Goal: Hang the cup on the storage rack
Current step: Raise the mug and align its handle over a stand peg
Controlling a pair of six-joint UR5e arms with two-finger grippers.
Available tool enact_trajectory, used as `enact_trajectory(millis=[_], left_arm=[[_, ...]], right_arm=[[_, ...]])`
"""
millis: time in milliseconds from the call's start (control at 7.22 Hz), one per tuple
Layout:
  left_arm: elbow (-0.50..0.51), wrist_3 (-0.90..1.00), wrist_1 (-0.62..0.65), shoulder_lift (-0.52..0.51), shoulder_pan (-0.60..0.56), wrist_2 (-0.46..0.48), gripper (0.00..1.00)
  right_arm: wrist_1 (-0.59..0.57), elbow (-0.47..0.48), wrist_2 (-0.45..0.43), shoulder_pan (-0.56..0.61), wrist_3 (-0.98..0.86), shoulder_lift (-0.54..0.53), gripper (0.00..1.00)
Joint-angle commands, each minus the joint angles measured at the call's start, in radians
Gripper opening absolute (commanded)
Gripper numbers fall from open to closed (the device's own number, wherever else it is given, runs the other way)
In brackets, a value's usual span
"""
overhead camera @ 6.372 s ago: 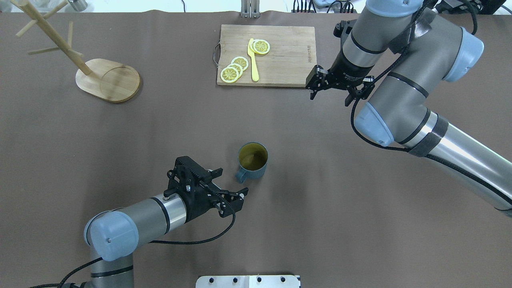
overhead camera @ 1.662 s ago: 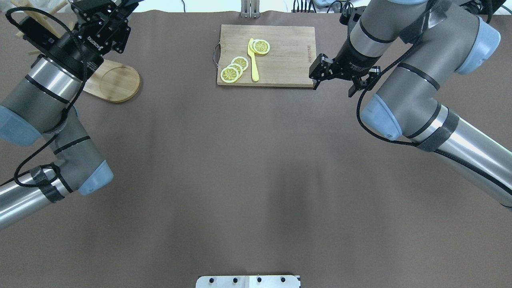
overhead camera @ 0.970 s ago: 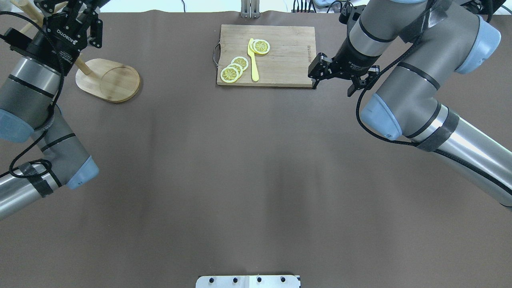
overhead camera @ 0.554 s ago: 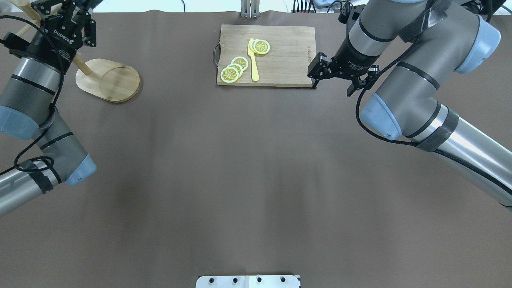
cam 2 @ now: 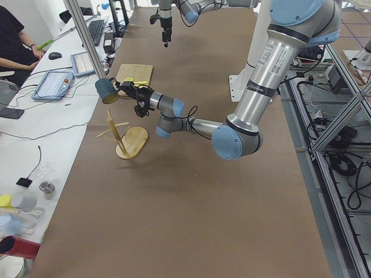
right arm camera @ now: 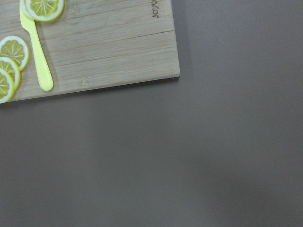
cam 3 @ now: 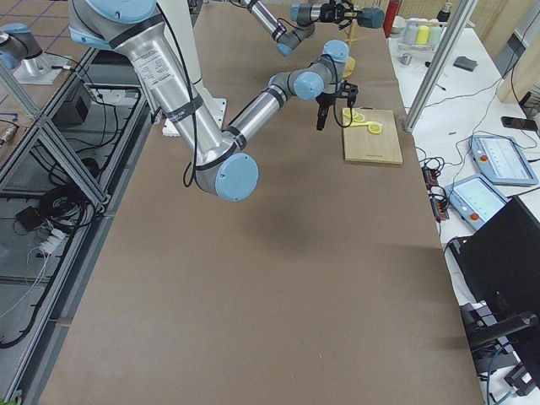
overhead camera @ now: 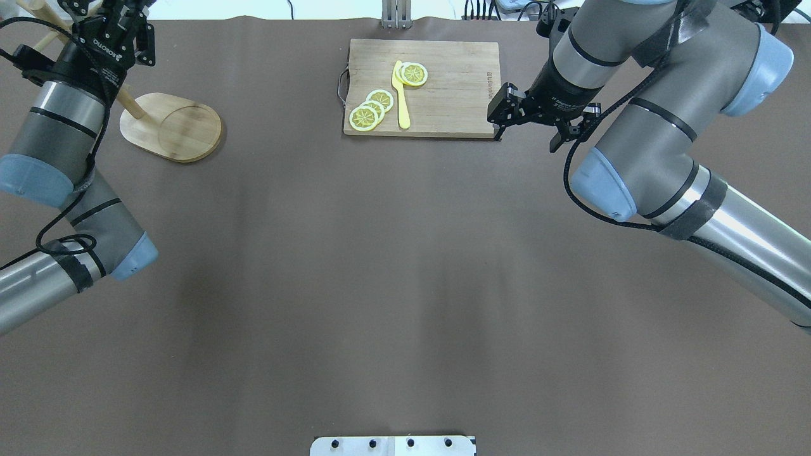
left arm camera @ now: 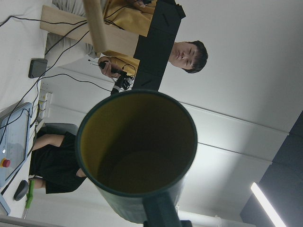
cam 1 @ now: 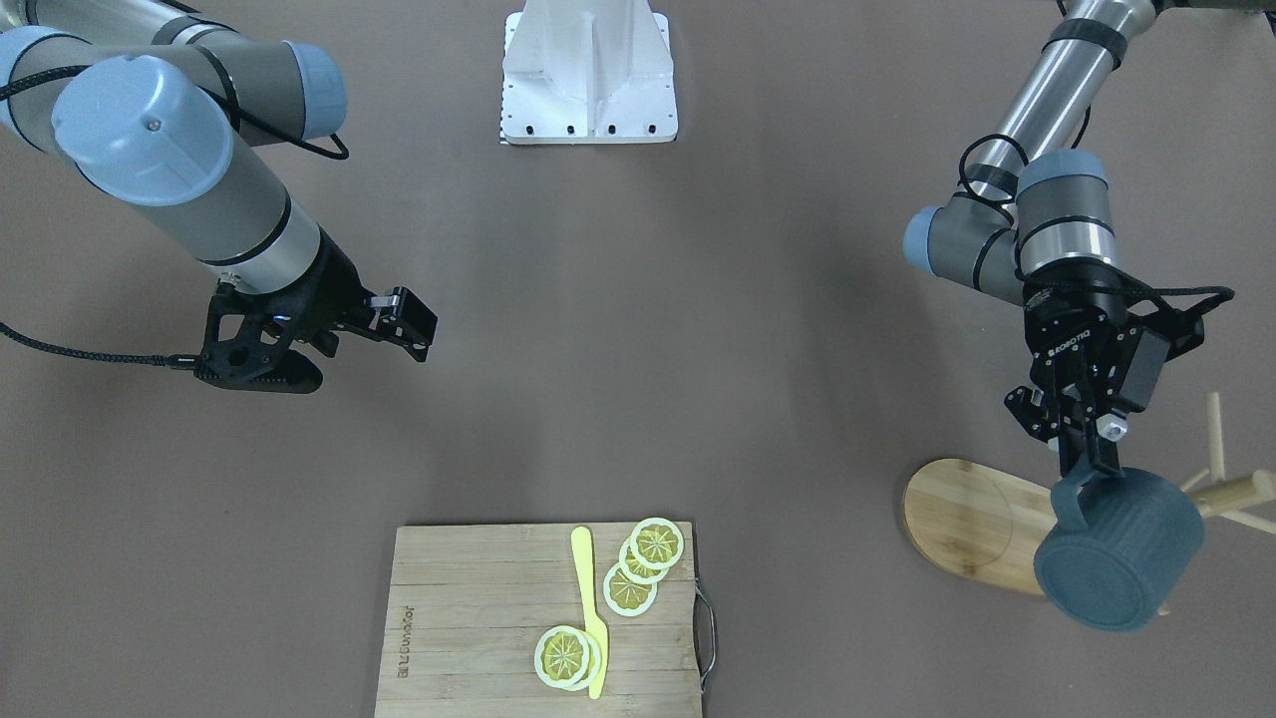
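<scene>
The cup (cam 1: 1121,558), dark blue-grey and ribbed, hangs tilted on its side from my left gripper (cam 1: 1082,454), which is shut on its loop handle. The left wrist view looks into its yellow interior (left arm camera: 137,156). The storage rack stands at the table's far left, with its oval base (overhead camera: 174,126) and angled pegs (cam 1: 1231,489). In the exterior left view the cup (cam 2: 106,90) is just above the rack's top (cam 2: 110,119), apart from the pegs. The cup is outside the overhead view. My right gripper (overhead camera: 529,126) is open and empty by the cutting board's corner.
A rectangular wooden cutting board (overhead camera: 443,82) with lemon slices (overhead camera: 370,107) and a yellow knife (overhead camera: 400,95) lies at the back middle. A white mount plate (overhead camera: 393,445) sits at the near edge. Operators sit behind the far edge.
The cup has left the table's middle; my left gripper took it by the handle and carried it to the rack at the far left. In the last second it shifted only slightly. The right arm stayed still.
</scene>
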Motion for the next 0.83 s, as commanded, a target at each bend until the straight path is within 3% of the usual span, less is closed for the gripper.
enact_trajectory(millis=[0, 693], left_arm=[[0.054, -0.039, 0.002, -0.011, -0.029, -0.008, 0.0], [0.076, -0.071, 0.002, -0.006, -0.031, -0.01, 0.0]], right_arm=[[0.001, 0.001, 0.0, 0.001, 0.0, 0.0, 1.0], [0.001, 0.001, 0.0, 0.001, 0.0, 0.001, 1.0]])
